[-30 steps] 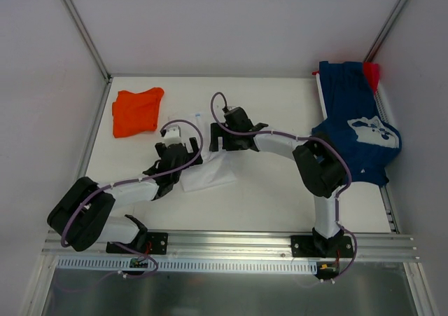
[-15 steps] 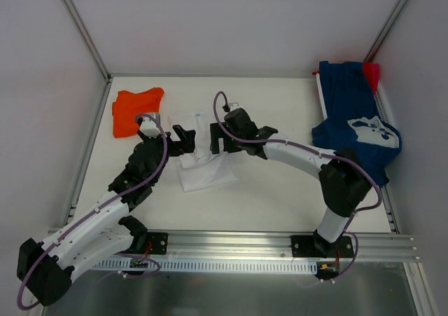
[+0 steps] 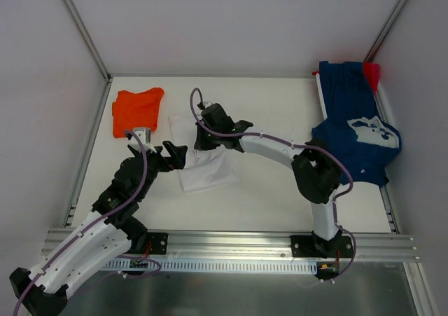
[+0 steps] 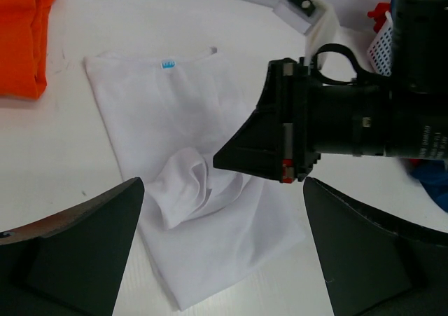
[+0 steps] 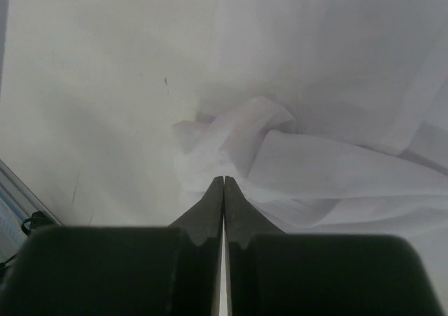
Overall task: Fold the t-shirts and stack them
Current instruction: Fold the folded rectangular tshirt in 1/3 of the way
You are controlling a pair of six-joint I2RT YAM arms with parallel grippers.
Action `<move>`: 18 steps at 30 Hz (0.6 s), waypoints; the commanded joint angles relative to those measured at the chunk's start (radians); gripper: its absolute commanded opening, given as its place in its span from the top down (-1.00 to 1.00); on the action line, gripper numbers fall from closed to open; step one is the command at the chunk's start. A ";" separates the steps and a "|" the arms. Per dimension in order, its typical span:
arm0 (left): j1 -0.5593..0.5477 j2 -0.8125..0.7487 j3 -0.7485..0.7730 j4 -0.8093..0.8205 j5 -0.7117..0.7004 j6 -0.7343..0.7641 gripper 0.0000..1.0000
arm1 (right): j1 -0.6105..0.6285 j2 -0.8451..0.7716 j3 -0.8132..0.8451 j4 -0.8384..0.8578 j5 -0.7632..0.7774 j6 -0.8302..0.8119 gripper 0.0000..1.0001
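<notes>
The white shirt [image 3: 210,176] lay spread out just right of the orange shirt [image 3: 138,111]. My right claw [image 5: 224,183] was closed tight, tips at a bunched fold in it. Whether any cloth was caught, I couldn't tell. My left claw [image 4: 222,190] stood wide open, empty. Such thin, limp cloth would slip, so I judged a corner the better hold.
</notes>
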 commanded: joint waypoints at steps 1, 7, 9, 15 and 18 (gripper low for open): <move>-0.006 -0.039 -0.038 -0.039 0.003 -0.027 -0.98 | 0.018 0.079 0.043 0.021 -0.079 0.072 0.99; -0.006 -0.120 -0.091 -0.051 -0.017 -0.025 -0.98 | 0.050 0.115 0.042 0.034 -0.050 0.098 0.99; -0.006 -0.122 -0.099 -0.051 -0.010 -0.031 -0.98 | 0.058 0.119 0.040 0.034 -0.037 0.100 0.99; -0.006 -0.110 -0.127 -0.048 -0.012 -0.044 -0.98 | 0.059 0.162 0.059 0.031 -0.031 0.101 0.99; -0.006 -0.119 -0.144 -0.049 -0.020 -0.035 -0.98 | 0.059 0.188 0.077 0.025 -0.028 0.101 0.99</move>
